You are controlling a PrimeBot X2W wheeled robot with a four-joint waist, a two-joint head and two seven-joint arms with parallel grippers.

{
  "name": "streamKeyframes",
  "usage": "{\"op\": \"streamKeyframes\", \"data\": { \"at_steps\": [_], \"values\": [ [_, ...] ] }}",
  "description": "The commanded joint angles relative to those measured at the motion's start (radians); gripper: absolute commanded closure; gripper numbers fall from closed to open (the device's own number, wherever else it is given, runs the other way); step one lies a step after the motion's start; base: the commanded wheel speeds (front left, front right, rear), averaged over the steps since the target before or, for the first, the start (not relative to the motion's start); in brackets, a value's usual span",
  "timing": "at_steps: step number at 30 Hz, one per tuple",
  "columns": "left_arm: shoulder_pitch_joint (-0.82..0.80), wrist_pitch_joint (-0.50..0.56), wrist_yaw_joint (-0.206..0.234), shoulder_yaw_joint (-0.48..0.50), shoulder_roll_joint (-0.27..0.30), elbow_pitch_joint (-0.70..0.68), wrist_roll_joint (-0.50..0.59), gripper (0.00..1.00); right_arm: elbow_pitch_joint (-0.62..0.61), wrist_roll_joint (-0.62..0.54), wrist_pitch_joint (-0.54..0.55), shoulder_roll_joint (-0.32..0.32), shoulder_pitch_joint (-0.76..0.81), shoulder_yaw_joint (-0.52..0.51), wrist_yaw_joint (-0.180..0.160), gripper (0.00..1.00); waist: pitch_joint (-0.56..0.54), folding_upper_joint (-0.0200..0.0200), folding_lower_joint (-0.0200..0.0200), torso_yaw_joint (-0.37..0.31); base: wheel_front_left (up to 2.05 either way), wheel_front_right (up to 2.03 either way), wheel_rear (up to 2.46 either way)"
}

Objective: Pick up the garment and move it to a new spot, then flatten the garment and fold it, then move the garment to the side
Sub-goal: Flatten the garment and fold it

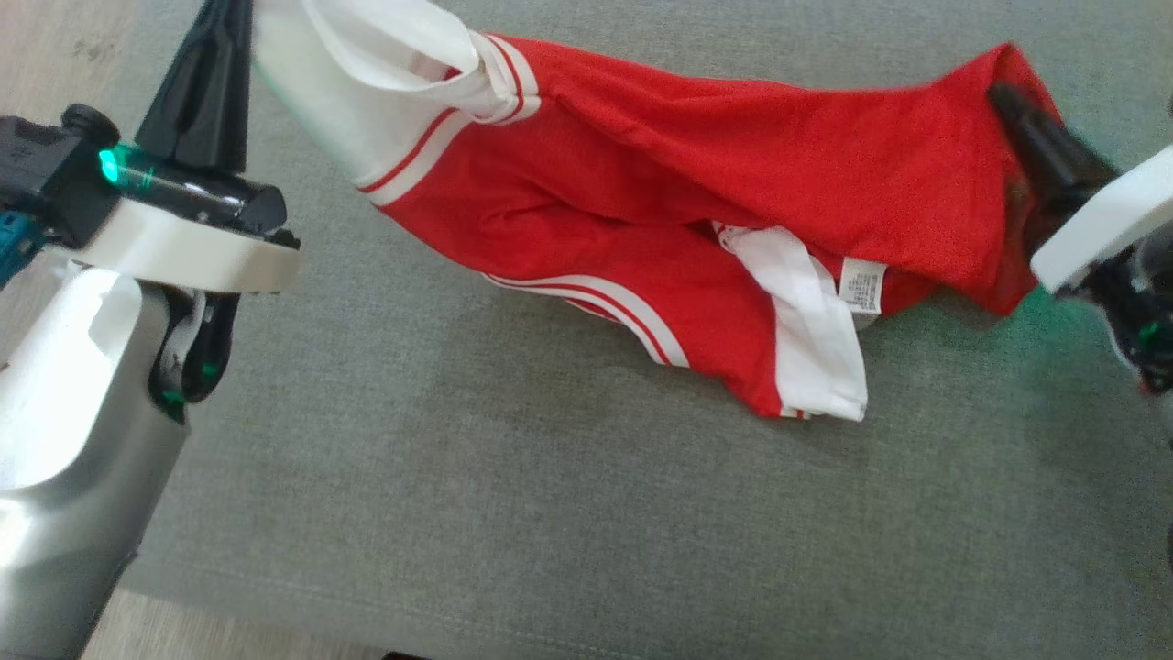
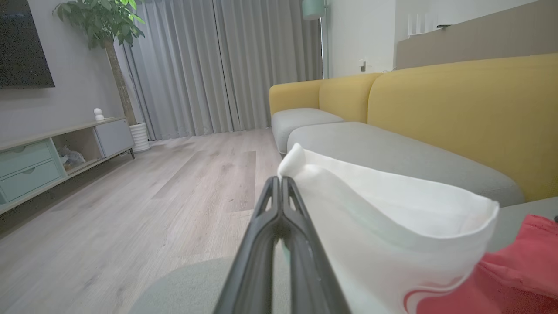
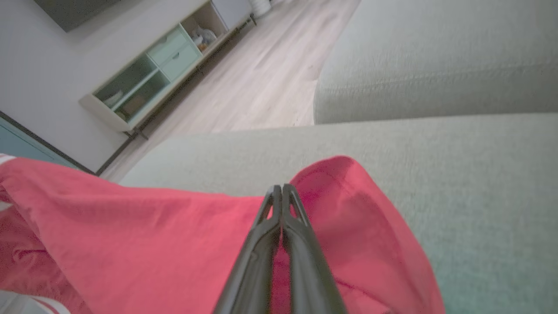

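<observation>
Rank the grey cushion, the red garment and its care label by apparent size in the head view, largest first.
Largest to smallest:
1. grey cushion
2. red garment
3. care label
No two look alike in size.

A grey-green sofa cushion [image 1: 550, 513] lies underneath; the red and white garment [image 1: 696, 183] rests on it only with its lower edge.

garment [image 1: 660, 174]: 1 pc
grippers: 2, i.e. left gripper [image 2: 281, 179] + right gripper [image 3: 282, 187]
plant [image 2: 104, 26]: 1
cabinet [image 2: 56, 133]: 1
drawers [image 2: 24, 157]: 2
</observation>
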Motion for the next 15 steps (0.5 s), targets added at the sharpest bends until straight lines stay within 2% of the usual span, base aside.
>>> {"op": "streamKeyframes", "data": {
  "at_steps": [1, 7, 15],
  "values": [
    [-0.061, -0.016, -0.005, 0.048, 0.048, -0.026, 0.014, 1.00, -0.037, 0.013, -0.042, -0.031, -0.033, 0.003, -0.001, 1.00, 0.001, 0.0000, 0.0000, -0.008, 0.00, 0.00, 0.00],
    [-0.088, -0.046, -0.005, 0.077, 0.067, -0.049, 0.032, 1.00, -0.027, 0.017, -0.202, -0.085, -0.119, -0.013, -0.001, 1.00, -0.014, 0.0000, 0.0000, -0.051, 0.00, 0.00, 0.00],
    [-0.184, -0.069, -0.016, 0.139, 0.080, -0.105, 0.075, 1.00, -0.013, -0.002, -0.343, -0.170, -0.244, -0.073, -0.001, 1.00, -0.064, 0.0000, 0.0000, -0.123, 0.00, 0.00, 0.00]
  ]
}}
